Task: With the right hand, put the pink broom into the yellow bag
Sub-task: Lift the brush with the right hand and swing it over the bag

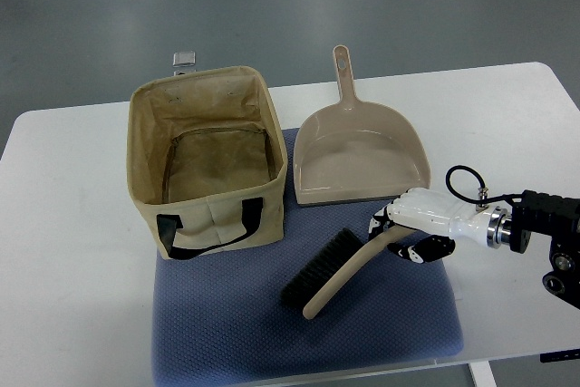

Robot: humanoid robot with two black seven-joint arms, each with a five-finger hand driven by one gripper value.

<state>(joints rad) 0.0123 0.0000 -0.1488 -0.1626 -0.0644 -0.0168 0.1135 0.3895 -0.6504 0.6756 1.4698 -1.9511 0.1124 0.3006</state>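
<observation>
The pink broom (349, 278) has a beige-pink curved handle and black bristles (317, 269). It lies slanted on the blue mat (227, 324), bristles toward the bag. My right hand (403, 233) comes in from the right edge, its white fingers (381, 221) curled over the handle's upper end and the thumb below it, so it is shut on the broom. The yellow bag (145, 178) stands upright and open to the left of the broom, black handles (213, 228) on its near side, and its inside looks empty.
A matching pink dustpan (358, 156) lies on the far part of the blue mat just behind the hand, its handle pointing away. A small grey clip (185, 60) sits at the table's far edge behind the bag.
</observation>
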